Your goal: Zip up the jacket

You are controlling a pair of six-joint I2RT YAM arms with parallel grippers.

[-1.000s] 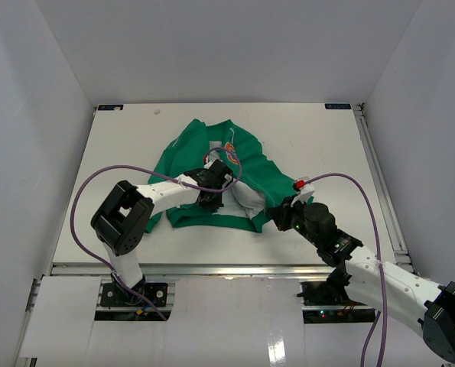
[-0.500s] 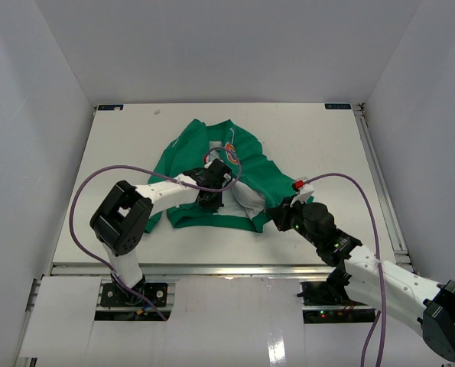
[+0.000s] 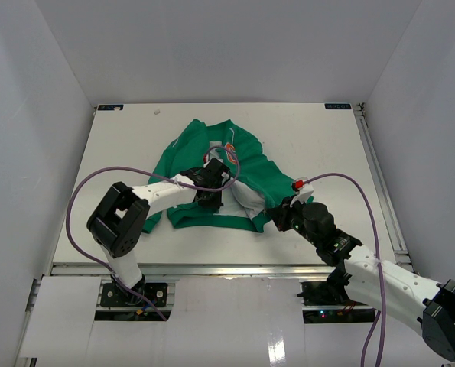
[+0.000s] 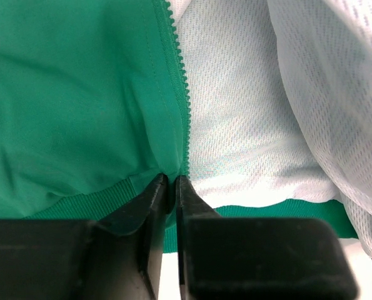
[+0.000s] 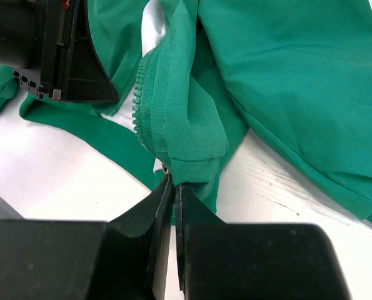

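Green jacket is seen spread crumpled on a white table, front unzipped, pale mesh lining exposed inside.

Green jacket with white mesh lining and orange emblem on white table.

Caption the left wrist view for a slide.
Left gripper pinches the green fabric jacket's zipper edge at the hem, beside white mesh lining.

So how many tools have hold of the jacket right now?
2. The left tool pinches the jacket at the bottom of its zipper edge, by the hem; the right tool pinches the bunched front edge on the other side.
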